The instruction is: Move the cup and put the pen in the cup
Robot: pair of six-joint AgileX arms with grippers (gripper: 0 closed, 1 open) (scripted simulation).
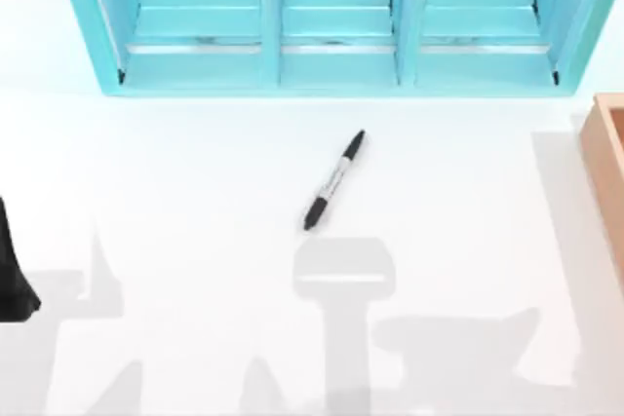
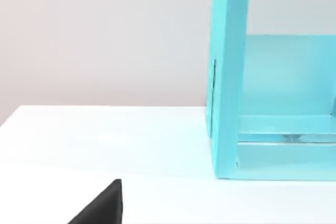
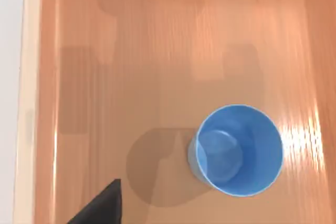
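The pen, with black cap and grey-white barrel, lies slanted on the white table near the middle, in front of the teal shelf. The blue cup stands upright and empty on the floor of a wooden tray, seen from straight above in the right wrist view. A black part of my right gripper hangs above the tray, beside the cup and apart from it. My left arm sits at the table's left edge, far from the pen; a black part of its gripper shows in the left wrist view.
A teal shelf unit with three bays spans the back of the table; its end wall stands close in the left wrist view. The wooden tray sits at the right edge, its rim bordering the white table.
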